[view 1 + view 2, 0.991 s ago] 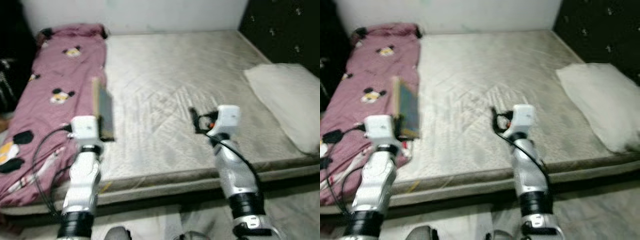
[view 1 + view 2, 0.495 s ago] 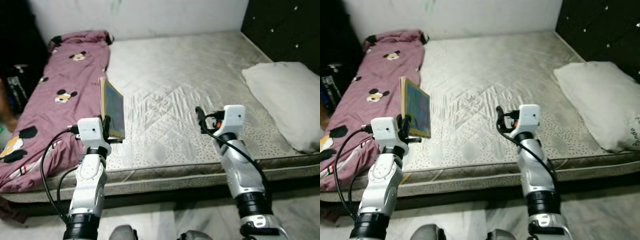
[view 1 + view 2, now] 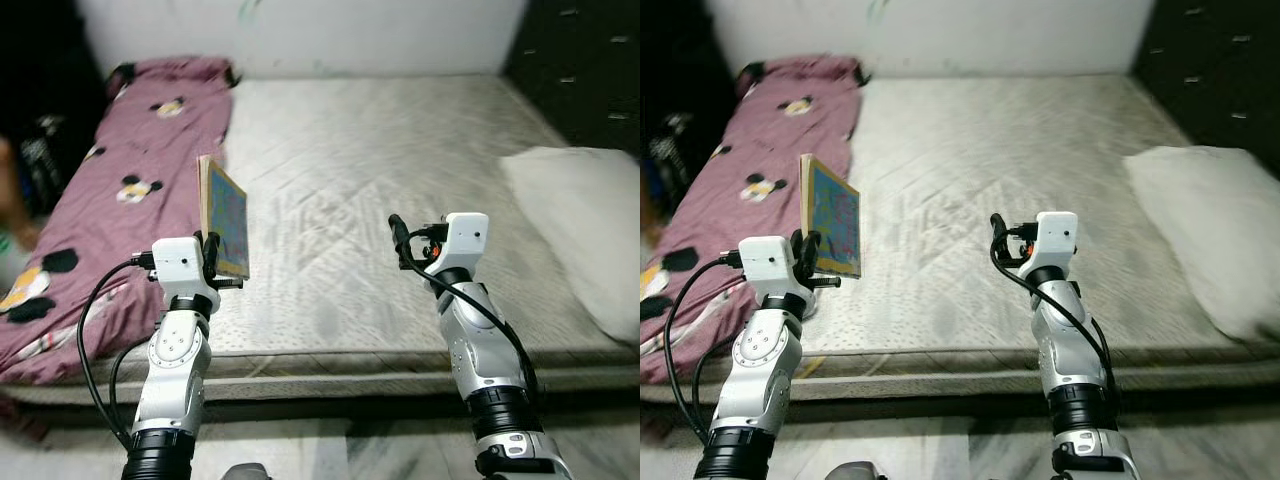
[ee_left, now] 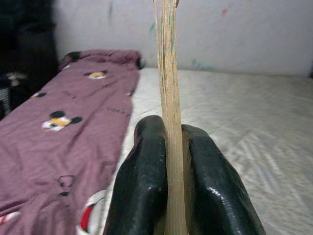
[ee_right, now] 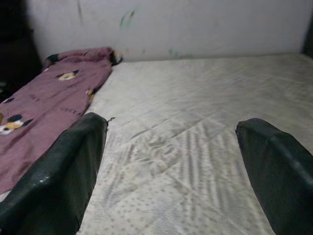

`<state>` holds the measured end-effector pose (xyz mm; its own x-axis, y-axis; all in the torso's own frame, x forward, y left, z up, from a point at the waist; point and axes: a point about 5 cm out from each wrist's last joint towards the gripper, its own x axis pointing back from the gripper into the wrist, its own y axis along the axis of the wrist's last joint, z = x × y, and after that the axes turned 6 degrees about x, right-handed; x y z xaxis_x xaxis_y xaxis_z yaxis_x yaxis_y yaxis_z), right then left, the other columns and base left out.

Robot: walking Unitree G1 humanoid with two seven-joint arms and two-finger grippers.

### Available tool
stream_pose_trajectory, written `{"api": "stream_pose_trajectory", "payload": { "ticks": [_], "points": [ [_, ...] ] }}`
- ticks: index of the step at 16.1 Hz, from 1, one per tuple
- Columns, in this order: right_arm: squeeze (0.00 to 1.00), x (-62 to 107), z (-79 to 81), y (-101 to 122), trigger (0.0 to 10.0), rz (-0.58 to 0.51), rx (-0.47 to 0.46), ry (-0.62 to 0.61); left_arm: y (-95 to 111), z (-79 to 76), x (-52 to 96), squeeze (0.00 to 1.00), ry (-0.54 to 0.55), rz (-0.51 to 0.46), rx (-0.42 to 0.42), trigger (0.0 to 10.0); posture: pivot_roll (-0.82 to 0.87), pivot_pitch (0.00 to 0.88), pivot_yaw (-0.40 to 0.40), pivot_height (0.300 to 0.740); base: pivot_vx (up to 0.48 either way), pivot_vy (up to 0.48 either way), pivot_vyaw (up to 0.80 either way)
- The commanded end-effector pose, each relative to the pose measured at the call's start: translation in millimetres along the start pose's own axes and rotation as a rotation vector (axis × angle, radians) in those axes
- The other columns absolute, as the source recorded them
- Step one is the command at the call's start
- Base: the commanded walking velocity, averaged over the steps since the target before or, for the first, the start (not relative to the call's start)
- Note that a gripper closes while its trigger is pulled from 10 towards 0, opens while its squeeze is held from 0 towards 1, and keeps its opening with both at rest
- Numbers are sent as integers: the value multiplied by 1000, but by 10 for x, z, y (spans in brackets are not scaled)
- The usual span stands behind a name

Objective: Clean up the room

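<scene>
We see our left gripper (image 3: pixel 212 262) clamping an upright book (image 3: pixel 224 217) above the mattress (image 3: pixel 330 170); our right gripper (image 3: pixel 398 240) hovers empty, near a white pillow (image 3: pixel 580 220).

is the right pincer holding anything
No, the right pincer is open with its two black fingers spread wide and only the bare mattress between them.

Light: I read even indoor light, brightest on the mattress (image 3: pixel 380 150) and wall (image 3: pixel 300 30).
Dark areas: left edge and right upper corner of my head views are near black.
Sharpness: head views slightly soft.
Focus: left wrist fingers (image 4: pixel 142 191) fairly sharp, close to lens.
Glare: small highlights on them.
</scene>
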<state>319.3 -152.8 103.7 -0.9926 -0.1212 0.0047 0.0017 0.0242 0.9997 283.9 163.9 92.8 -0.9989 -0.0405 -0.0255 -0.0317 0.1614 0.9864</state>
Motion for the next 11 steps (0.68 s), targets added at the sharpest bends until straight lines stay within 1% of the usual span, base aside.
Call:
{"api": "stream_pose_trajectory", "payload": {
  "ticks": [1, 2, 3, 5, 9, 11],
  "points": [
    [0, -22, 2, 21, 10000, -6, 0, -4, 103, -4, -39, 0, 5, -46, -5, 10000, -23, 0, 35, 740, 0, 0, 0],
    [0, -21, -6, 20, 10000, -7, 0, -7, 90, -10, -44, 0, 24, -46, -8, 10000, -23, 0, 35, 740, 0, 0, 0],
    [0, -21, -22, 16, 10000, -7, -1, -11, 67, -32, -53, 0, 33, -28, -36, 10000, -22, 0, 34, 740, 0, 0, 0],
    [0, -23, -32, 13, 10000, 0, 6, -13, 64, -50, -51, 0, 18, -23, -40, 10000, -22, 0, 34, 740, 0, 0, 0],
    [0, -30, -43, 16, 10000, -5, 10, -21, 75, -39, -55, 0, 18, -29, -44, 10000, -21, 0, 34, 740, 0, 0, 0],
    [0, -30, -37, 12, 10000, -3, 18, -20, 74, -42, -58, 0, 18, -30, -34, 10000, -21, 0, 34, 740, 0, -277, 0]
  ]
}}
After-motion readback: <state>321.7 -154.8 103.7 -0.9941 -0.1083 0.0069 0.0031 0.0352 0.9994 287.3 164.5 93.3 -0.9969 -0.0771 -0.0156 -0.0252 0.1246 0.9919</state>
